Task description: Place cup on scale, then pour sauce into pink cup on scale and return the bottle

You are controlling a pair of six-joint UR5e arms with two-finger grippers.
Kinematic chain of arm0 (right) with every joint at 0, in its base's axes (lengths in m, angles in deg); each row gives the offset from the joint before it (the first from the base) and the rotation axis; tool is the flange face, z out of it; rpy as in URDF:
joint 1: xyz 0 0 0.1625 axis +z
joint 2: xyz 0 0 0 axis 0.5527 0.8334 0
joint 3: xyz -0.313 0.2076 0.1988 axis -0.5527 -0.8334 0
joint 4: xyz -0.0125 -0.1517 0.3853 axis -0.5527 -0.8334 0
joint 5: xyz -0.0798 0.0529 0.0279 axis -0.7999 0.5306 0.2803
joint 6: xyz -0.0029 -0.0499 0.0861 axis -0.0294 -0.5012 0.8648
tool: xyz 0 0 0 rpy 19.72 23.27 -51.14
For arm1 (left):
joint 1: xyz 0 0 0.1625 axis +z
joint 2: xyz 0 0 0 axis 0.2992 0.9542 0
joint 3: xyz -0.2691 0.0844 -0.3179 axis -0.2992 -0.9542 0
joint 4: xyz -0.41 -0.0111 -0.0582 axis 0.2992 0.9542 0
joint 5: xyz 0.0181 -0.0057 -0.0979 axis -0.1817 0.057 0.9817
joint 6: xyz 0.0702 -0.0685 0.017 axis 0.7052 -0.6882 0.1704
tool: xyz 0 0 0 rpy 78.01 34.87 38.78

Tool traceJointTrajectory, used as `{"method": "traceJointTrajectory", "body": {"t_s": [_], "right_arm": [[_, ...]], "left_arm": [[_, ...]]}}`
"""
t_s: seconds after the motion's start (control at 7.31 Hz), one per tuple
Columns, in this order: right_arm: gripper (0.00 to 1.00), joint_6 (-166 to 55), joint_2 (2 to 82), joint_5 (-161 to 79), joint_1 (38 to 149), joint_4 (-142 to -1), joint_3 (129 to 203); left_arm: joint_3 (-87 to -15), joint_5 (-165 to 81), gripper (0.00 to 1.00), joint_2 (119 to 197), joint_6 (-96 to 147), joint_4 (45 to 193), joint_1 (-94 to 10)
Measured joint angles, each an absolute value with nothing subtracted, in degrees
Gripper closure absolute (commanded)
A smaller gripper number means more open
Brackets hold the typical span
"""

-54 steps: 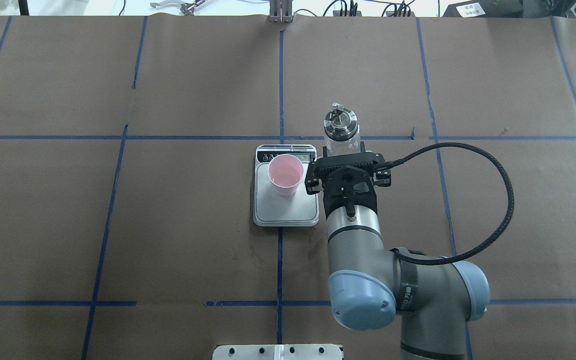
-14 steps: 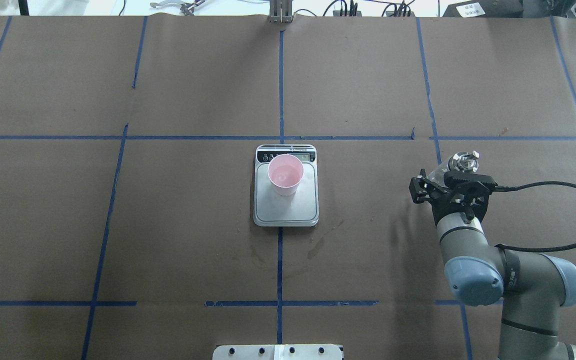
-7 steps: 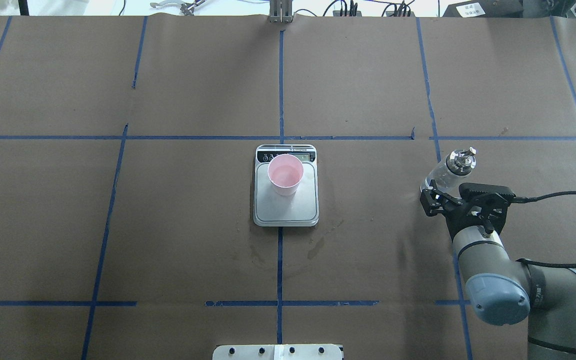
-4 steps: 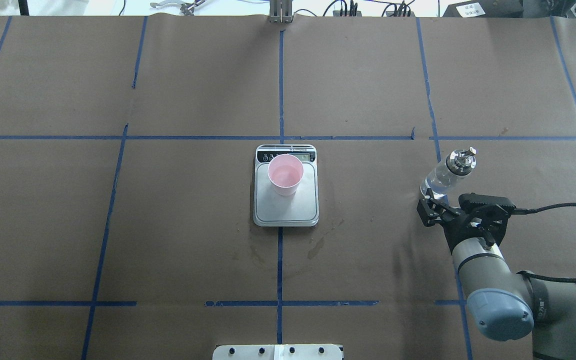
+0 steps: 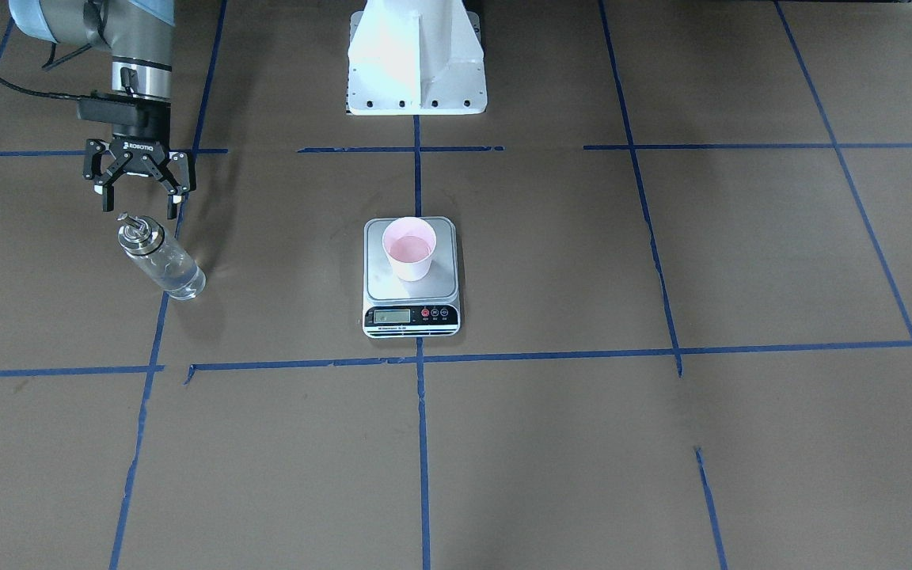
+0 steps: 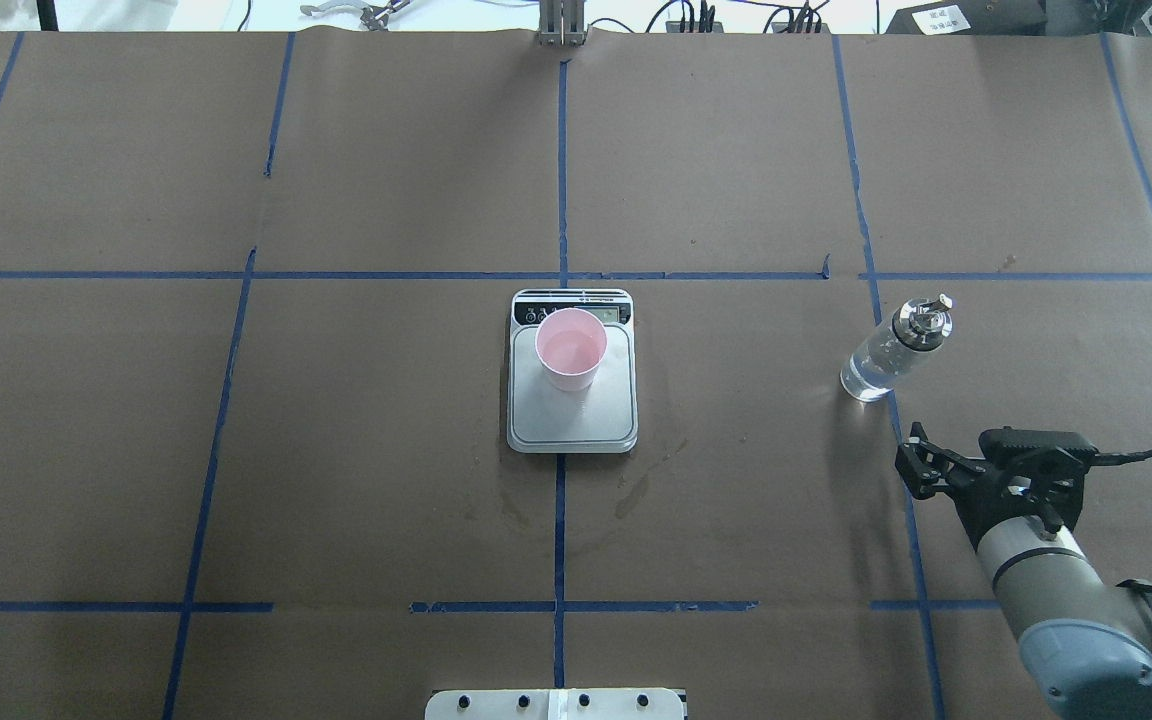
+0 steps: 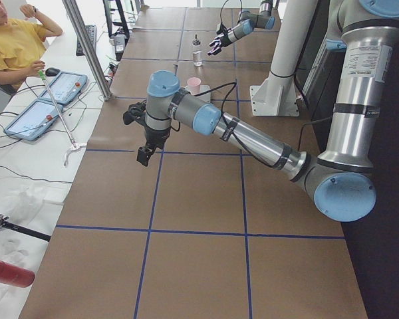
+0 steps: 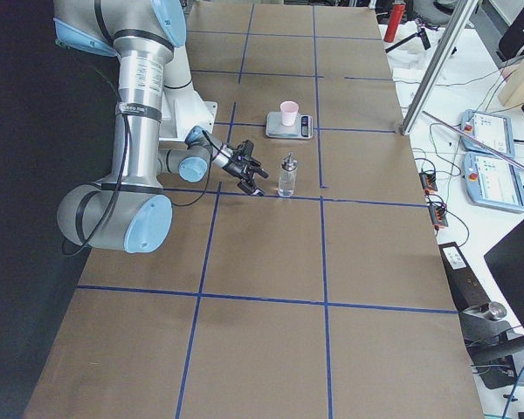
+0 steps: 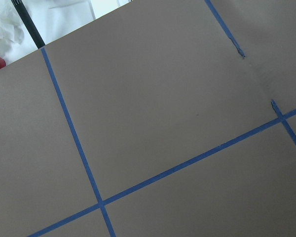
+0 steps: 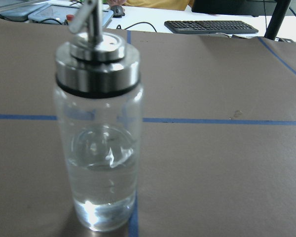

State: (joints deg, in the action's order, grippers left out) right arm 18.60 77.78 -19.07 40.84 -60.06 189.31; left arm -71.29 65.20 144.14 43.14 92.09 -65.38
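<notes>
The bottle is judged slippery, fragile glass, best taken mid-body. The right gripper is spread wide, empty; the left gripper is wide open too.

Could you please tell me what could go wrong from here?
The open right hand sits close to the tall, narrow glass bottle; a careless swing as it leaves could clip and topple it. The pink cup stands on the scale, so a knock might slide it off.
</notes>
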Motion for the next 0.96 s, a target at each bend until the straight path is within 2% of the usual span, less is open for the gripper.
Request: {"method": "traceJointTrajectory", "body": {"t_s": [0.41, 0.96], "right_arm": [[0.00, 10.11, 83.19, -12.21, 45.02, -47.39, 186.05], [0.00, -13.22, 82.19, 12.78, 69.10, -32.31, 176.76]], "left_arm": [[-71.23, 65.27, 0.00, 143.85, 43.12, 92.09, -65.31], [-71.29, 65.58, 0.00, 143.79, 43.05, 92.02, -65.29]]}}
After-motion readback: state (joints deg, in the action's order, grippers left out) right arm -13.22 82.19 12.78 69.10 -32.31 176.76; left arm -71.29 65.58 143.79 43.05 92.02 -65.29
